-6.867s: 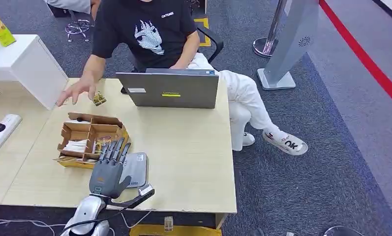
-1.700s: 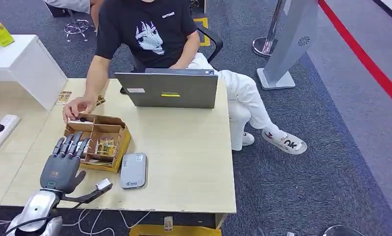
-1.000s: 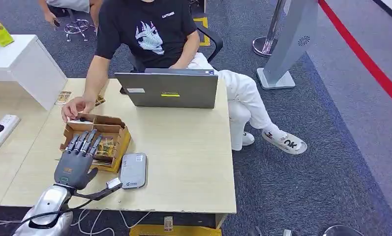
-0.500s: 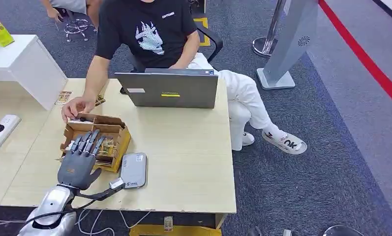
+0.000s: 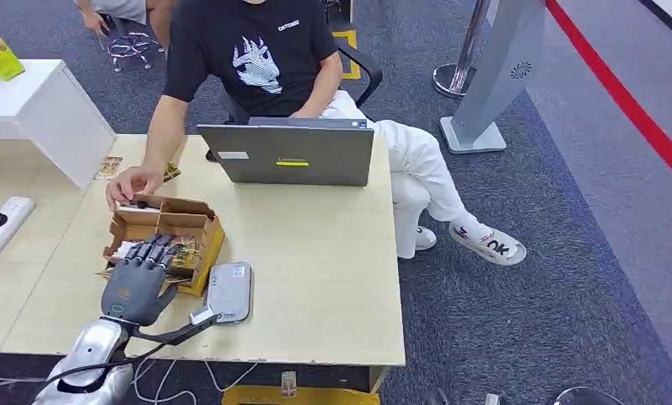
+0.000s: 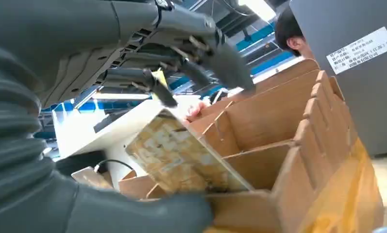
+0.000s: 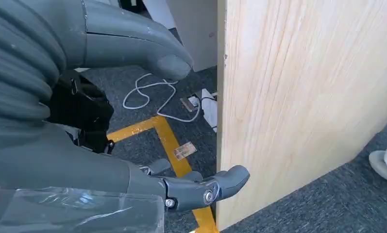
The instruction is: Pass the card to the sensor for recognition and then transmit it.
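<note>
Reaching into the box (image 5: 199, 221), the left hand (image 5: 135, 283) has spread fingers over the card (image 6: 181, 155) standing in a near compartment; whether thumb and fingers pinch it, I cannot tell. Right hand (image 7: 99, 160) hangs empty, loosely curled. Step: card pickup; next needs a firm pinch, then carrying right of the box to the sensor (image 5: 229, 292).

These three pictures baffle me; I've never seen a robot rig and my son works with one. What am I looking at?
They come from cameras on a humanoid robot: one high on its body, one behind each wrist. From above, its dark grey left hand reaches into a brown divided cardboard box on a pale wooden table. Beside the box lies a flat grey card sensor; behind it stands a grey laptop, where a seated person rests a hand at the box. The left wrist camera shows the fingers above a gold-patterned card standing in the box; whether it is gripped yet is unclear. The right hand hangs beside the table, holding nothing.
</note>
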`<act>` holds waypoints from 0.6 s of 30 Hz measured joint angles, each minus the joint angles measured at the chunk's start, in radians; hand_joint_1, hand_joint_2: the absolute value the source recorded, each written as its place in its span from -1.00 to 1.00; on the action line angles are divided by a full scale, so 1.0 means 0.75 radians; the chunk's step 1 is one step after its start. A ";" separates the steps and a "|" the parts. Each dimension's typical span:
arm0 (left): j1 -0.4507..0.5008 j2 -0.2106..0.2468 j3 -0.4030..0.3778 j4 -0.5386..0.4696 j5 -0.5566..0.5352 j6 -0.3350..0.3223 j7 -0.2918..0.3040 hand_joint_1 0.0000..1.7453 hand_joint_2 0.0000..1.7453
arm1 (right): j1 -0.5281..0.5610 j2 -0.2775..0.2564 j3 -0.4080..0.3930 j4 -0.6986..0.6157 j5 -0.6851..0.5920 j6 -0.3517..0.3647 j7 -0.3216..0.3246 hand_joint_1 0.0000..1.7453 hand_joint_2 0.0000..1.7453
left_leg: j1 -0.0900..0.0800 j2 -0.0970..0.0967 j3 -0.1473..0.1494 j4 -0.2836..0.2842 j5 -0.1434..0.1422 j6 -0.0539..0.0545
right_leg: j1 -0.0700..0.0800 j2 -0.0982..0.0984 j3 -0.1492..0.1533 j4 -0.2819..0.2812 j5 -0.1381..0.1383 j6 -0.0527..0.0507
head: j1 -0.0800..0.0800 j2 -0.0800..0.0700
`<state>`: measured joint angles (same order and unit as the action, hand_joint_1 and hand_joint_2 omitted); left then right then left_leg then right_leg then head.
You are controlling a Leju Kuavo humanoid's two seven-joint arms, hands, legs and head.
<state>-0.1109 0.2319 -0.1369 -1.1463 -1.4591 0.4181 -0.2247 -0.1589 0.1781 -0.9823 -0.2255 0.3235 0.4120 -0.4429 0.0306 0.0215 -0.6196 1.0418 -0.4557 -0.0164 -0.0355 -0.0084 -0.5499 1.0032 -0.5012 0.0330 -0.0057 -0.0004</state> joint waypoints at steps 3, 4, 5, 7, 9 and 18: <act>0.000 0.001 0.000 0.001 0.002 0.000 -0.001 1.00 1.00 | 0.000 0.000 0.002 0.000 0.000 0.000 0.000 -1.00 1.00 | 0.000 0.000 0.000 0.000 0.000 0.000 | 0.000 0.000 0.000 0.000 0.000 0.000 | 0.000 0.000; 0.000 0.001 0.000 0.002 0.003 0.000 -0.001 1.00 1.00 | 0.000 0.000 0.003 0.000 0.000 0.000 0.000 -1.00 1.00 | 0.000 0.000 0.000 0.000 0.000 0.000 | 0.000 0.000 0.000 0.000 0.000 0.000 | 0.000 0.000; 0.000 0.001 0.000 0.003 0.003 0.000 -0.001 1.00 1.00 | 0.000 0.000 0.003 0.000 0.000 0.000 0.000 -1.00 1.00 | 0.000 0.000 0.000 0.000 0.000 0.000 | 0.000 0.000 0.000 0.000 0.000 0.000 | 0.000 0.000; 0.000 0.001 0.000 0.004 0.004 0.000 -0.001 1.00 1.00 | 0.000 0.000 0.003 0.000 0.000 0.000 0.000 -1.00 1.00 | 0.000 0.000 0.000 0.000 0.000 0.000 | 0.000 0.000 0.000 0.000 0.000 0.000 | 0.000 0.000; 0.000 0.001 0.000 0.004 0.004 0.000 -0.001 1.00 1.00 | 0.000 0.000 0.003 0.000 0.000 0.000 0.000 -1.00 1.00 | 0.000 0.000 0.000 0.000 0.000 0.000 | 0.000 0.000 0.000 0.000 0.000 0.000 | 0.000 0.000; 0.005 0.001 0.000 0.004 0.020 0.000 -0.012 1.00 1.00 | 0.000 0.000 0.005 0.000 0.000 0.000 0.000 -1.00 1.00 | 0.000 0.000 0.000 0.000 0.000 0.000 | 0.000 0.000 0.000 0.000 0.000 0.000 | 0.000 0.000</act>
<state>-0.1068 0.2327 -0.1370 -1.1433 -1.4439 0.4181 -0.2335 -0.1589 0.1781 -0.9789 -0.2255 0.3235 0.4120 -0.4429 0.0306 0.0215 -0.6196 1.0418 -0.4557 -0.0164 -0.0354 -0.0085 -0.5499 1.0032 -0.5012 0.0330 -0.0057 -0.0004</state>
